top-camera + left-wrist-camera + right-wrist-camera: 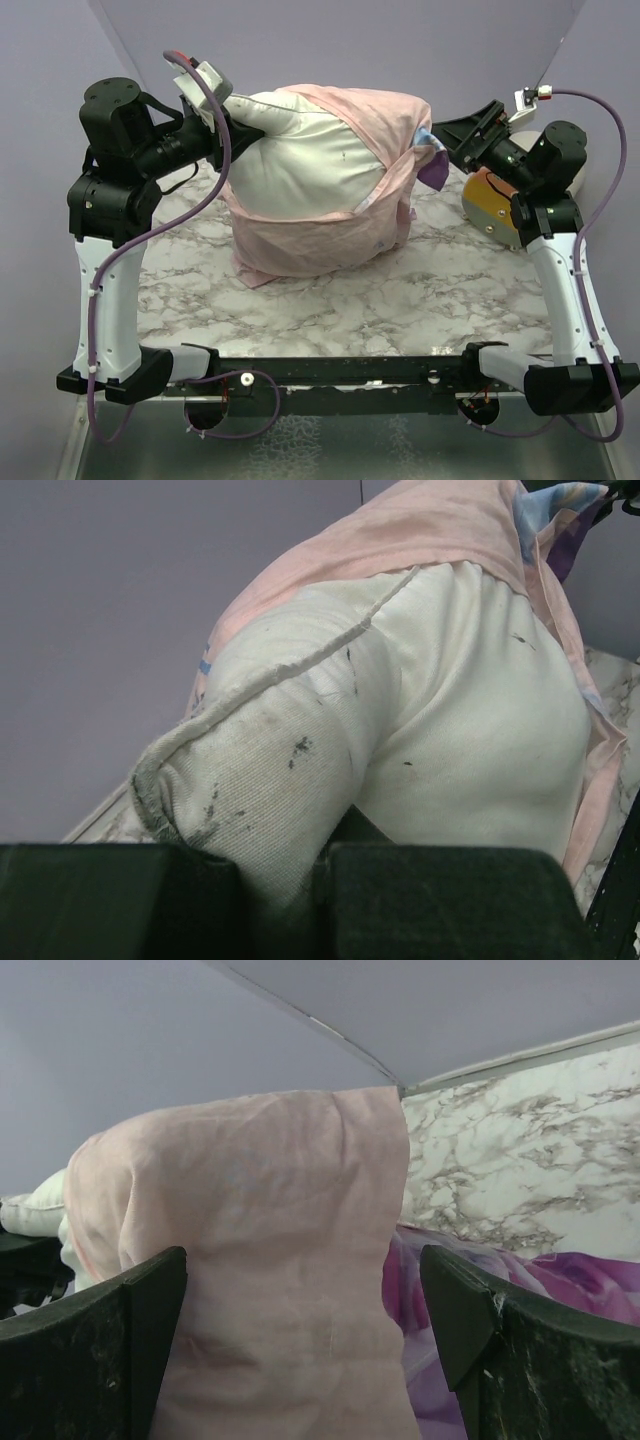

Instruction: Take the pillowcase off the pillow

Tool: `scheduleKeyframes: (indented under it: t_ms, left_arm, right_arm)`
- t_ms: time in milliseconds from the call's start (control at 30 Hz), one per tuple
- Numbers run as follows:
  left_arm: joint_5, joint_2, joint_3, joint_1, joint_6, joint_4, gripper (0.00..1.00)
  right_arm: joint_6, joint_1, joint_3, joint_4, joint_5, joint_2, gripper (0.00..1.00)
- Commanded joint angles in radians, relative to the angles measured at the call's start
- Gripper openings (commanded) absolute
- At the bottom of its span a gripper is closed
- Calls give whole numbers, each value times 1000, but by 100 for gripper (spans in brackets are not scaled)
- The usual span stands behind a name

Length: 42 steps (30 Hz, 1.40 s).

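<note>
At the near edge the two arm bases sit bolted side by side, and beyond them above the marbled desk [400, 300] hangs the pillow [300, 165], its long axis running left to right between the arms. The left arm [110, 200] reaches in from the left, its jaws clamped on the pillow's bare white corner; the left wrist view shows that corner pinched between them. The pillowcase [310, 250] is turned pale-pink side out and bunched around the pillow's near underside, far top and right end, leaving the white middle and left end exposed. A scrap of its purple printed side [432, 165] peeks out at the right end. The right arm [560, 240] is the nearer one to that bunched cloth. Its jaws stand wide apart just beside the right end, and its wrist view shows a pink fold hanging between them unpinched. With the left end anchored, the case looks set to slide off rightward, so the next grip likely falls to the right jaws. A cream-and-orange cylinder [488, 205] lies behind the right arm.
</note>
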Motion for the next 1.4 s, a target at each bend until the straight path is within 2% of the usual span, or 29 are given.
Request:
scheduleKeyframes:
  t_ms: [0, 200, 400, 600, 733, 933, 967, 1067, 1133, 1367]
  left_arm:
    - [-37, -7, 9, 3, 24, 61, 0]
    - [-67, -8, 17, 3, 57, 59, 0]
    - [-123, 21, 62, 3, 81, 93, 0]
    - [-86, 49, 104, 3, 41, 77, 0]
    - [-82, 44, 106, 3, 43, 64, 0]
    - [-56, 51, 145, 3, 24, 36, 0]
    - [-53, 53, 147, 3, 20, 35, 0]
    - [-42, 60, 156, 3, 10, 28, 0]
    - [-38, 64, 163, 3, 9, 18, 0]
    - [-17, 64, 166, 3, 23, -9, 0]
  right_arm:
    - [59, -8, -1, 74, -75, -32, 100]
    - [32, -30, 20, 34, -44, -82, 100]
    - [68, -30, -63, 178, -124, -124, 100]
    - [105, -25, -47, 252, -166, -37, 100]
    - [104, -14, 26, 250, -160, 53, 92]
    - [28, -4, 176, 149, -96, 166, 68]
    - [27, -3, 195, 146, -91, 179, 60]
    - [55, -3, 220, 178, -78, 205, 22]
    - [75, -3, 225, 210, -76, 208, 4]
    - [73, -8, 275, 203, -8, 225, 1]
